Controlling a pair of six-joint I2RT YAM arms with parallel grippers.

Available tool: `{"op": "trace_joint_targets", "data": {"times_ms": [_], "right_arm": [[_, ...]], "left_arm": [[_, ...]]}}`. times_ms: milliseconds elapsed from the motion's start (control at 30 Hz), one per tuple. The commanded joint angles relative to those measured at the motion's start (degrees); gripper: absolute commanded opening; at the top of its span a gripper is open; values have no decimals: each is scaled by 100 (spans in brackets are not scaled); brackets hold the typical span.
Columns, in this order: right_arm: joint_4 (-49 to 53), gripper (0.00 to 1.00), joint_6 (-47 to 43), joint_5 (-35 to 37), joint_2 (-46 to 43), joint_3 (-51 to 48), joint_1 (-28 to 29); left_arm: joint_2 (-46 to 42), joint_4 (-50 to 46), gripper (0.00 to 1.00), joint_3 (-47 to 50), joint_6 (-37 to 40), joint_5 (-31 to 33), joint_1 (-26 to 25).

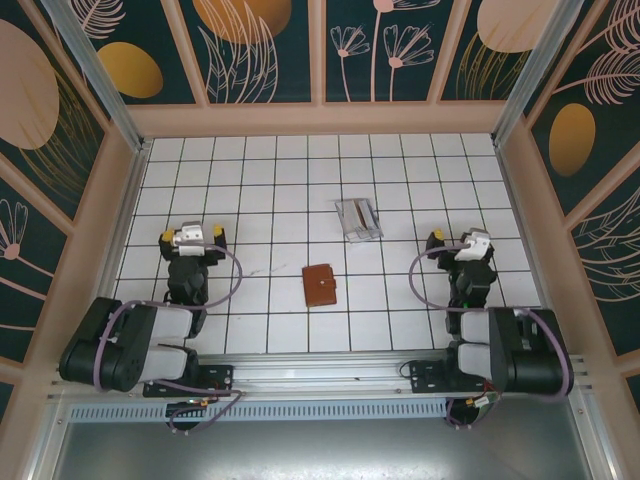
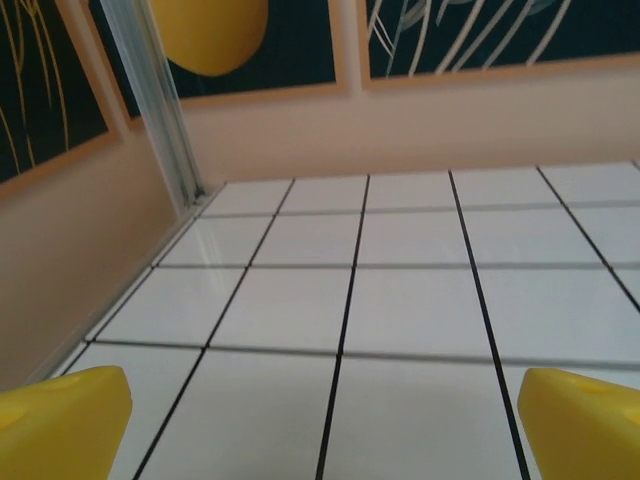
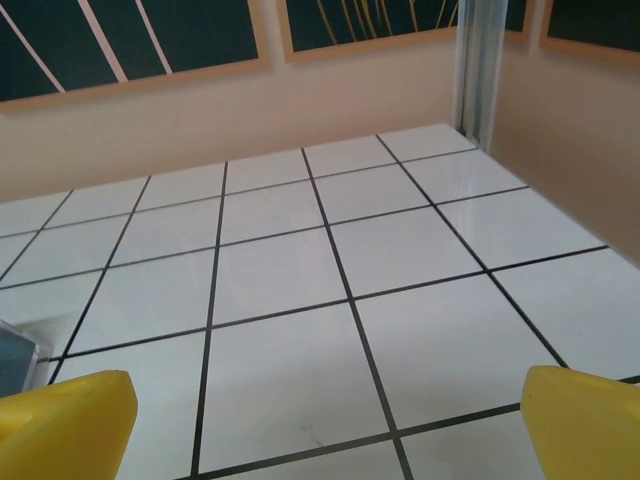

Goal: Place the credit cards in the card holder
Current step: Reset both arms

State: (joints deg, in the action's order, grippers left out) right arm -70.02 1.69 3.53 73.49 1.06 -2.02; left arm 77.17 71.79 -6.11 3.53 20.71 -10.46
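Credit cards sit toward the far middle of the table, apparently stacked inside or under a clear case. The card holder lies closed and flat nearer the arms, apart from the case and roughly midway between the two arms.

The left gripper and the right gripper each hang low over bare tiles at their own side. Both have their fingers spread wide and hold nothing.

The step in hand looks like the first reach for the cards, and the right arm is nearer. Thin cards on a smooth surface are hard to pinch. It would probably help to come down steeply on one card's edge, or slide it clear of the case, while the left arm opens and steadies the holder.

From above the stack shows only pale and brownish stripes under plastic glare. Their colours and number cannot be told.
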Motion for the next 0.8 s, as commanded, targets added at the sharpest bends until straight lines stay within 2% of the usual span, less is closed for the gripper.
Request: {"op": "trace_joint_targets", "data": {"times_ms": [0, 100, 133, 167, 200, 233, 300, 333, 533, 667, 767], "right_arm": [[-1111, 99, 59, -234, 672, 329, -69], [-1795, 99, 160, -206, 1514, 408, -110], [-1526, 99, 132, -238, 1531, 517, -110], [-755, 99, 147, -241, 1353, 793, -110], [-768, 99, 116, -239, 1464, 914, -97], [-682, 99, 82, -229, 1459, 949, -48], [-626, 99, 127, -152, 1462, 973, -61], [-476, 99, 142, -137, 1436, 1020, -61], [-156, 99, -44, 7, 1456, 1219, 117], [25, 99, -83, -513, 1449, 1312, -4], [19, 99, -90, -520, 1452, 1313, -8]], "left_arm": [[148, 251, 99, -327, -328, -164, 272], [463, 245, 99, -477, -491, -254, 423], [693, 554, 99, -409, -603, -404, 546], [1064, 1018, 99, -390, -671, -757, 726], [1183, 1141, 99, -411, -657, -863, 764], [919, 352, 99, -564, -703, -849, 780], [1122, 673, 99, -571, -819, -681, 826], [1030, 284, 99, -677, -919, -516, 837], [1013, 274, 99, -675, -916, -533, 861], [994, 301, 99, -651, -908, -533, 861], [996, 307, 99, -655, -907, -533, 861]]}}
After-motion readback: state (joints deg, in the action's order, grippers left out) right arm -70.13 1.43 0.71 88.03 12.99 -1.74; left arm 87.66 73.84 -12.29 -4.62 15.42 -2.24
